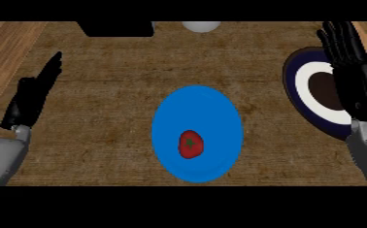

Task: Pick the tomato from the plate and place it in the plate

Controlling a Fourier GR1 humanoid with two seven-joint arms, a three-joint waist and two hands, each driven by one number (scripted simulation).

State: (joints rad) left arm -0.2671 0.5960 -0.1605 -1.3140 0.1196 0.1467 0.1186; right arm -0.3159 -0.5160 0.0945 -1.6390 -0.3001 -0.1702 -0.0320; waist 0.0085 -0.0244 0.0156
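Two plates on the counter (108, 76): blue plate (208, 105) bearing the tomato (191, 144) near its front, dark white-ringed plate (305, 103) at right under the right hand (344, 72), left hand (36, 93) aside, both with straight open fingers; advisable approach from above, fingers closing round the tomato.

The left hand (32, 96) rested open at the view's left edge, fingers straight and pointing up, while the right hand (345, 62) stood open at the right edge.
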